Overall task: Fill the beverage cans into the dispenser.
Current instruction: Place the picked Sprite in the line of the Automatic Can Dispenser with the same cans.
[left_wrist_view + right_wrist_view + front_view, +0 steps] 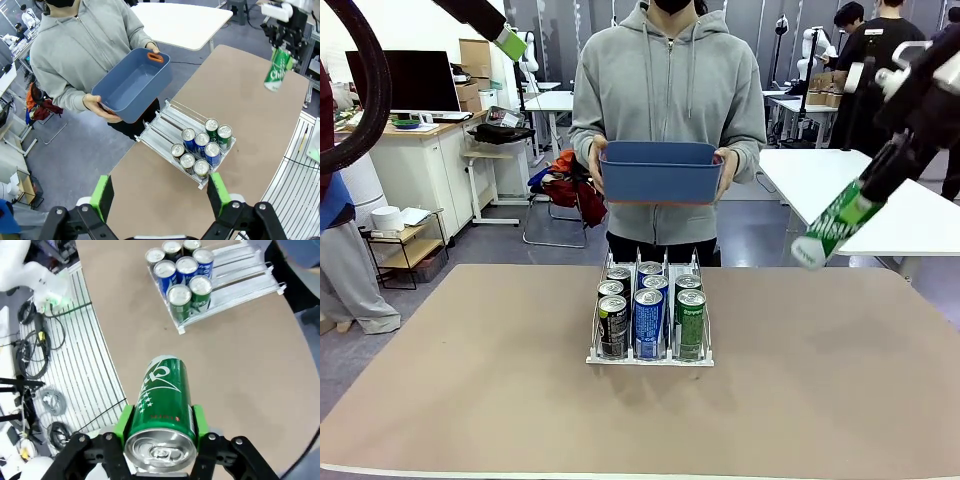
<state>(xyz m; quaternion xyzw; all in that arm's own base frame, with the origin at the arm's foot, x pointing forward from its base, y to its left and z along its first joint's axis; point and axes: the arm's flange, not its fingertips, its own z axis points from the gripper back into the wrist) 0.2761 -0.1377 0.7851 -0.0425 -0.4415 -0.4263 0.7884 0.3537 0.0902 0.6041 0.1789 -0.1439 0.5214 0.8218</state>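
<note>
**Partial lettering on one green can**

The green can (278,70) held in the right gripper (285,44) carries white slanted script; the left wrist view shows letters that look like "Chil", the rest unclear. Print on the cans in the dispenser (650,355) is too small to read.

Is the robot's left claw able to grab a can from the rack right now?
Not from where it is: the left claw is open but high up and well to the left of the rack; the right claw holds its can off to the side.

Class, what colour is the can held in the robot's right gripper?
Green with white lettering, silver top: the can shows best in the right wrist view.
</note>
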